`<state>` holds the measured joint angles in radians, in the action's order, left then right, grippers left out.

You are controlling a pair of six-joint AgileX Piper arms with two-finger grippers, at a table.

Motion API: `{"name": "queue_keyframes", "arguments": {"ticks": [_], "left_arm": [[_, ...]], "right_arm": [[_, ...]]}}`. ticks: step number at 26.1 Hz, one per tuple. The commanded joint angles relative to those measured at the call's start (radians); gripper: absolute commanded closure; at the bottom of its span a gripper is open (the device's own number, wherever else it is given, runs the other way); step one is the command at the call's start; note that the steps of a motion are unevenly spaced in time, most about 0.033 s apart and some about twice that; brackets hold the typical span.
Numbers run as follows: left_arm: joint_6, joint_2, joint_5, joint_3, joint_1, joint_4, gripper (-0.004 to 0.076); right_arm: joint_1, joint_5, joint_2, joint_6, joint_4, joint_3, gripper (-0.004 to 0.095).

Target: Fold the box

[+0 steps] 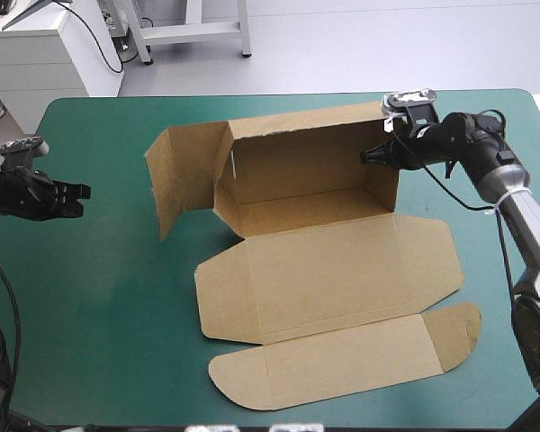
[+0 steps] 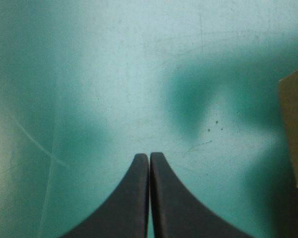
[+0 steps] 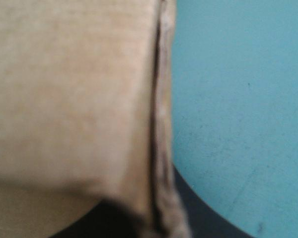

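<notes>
Box (image 1: 315, 261): mid-table on the teal-green cover (image 1: 99, 306) and half formed. Its broad panel (image 1: 342, 270) and rounded flap (image 1: 342, 364) lie flat toward the table's near edge.
Left gripper (image 1: 76, 191): near the table's left edge, well apart from the box. Its black fingers are pressed together into one point, holding nothing, over bare cover.
Left side flap (image 1: 175, 180): upright but swung outward and untucked. Judge this the loose end you must bring in.
Far wall (image 1: 306, 153): raised, standing on its crease.
Right end wall (image 1: 384, 184): raised, meeting the far wall at the corner.
Right gripper (image 1: 369, 156): at the top of that corner. Its fingers are all but closed, with the board's edge pinched between them, as the right wrist view shows.
Step in hand: most likely you are moving the right corner to tip the box onto its far wall.
Doing it well: hold the pinch firm and do not lift too far, or the light board may rise off the cover or slide. Approach the left flap from its outer face and press along the crease, not at the free edge.
Risk: pushing from one side only may skew the far wall.
</notes>
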<state>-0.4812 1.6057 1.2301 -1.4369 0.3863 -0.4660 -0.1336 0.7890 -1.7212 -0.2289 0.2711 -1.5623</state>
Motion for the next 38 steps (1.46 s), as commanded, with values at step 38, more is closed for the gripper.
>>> {"name": "queue_keyframes", "arguments": {"ticks": [38], "left_arm": [[-0.069,-0.047,0.009,-0.022,-0.001,-0.185,0.0731]], "right_arm": [[-0.011,0.377,-0.17,0.169,-0.08,-0.263,0.091]]}}
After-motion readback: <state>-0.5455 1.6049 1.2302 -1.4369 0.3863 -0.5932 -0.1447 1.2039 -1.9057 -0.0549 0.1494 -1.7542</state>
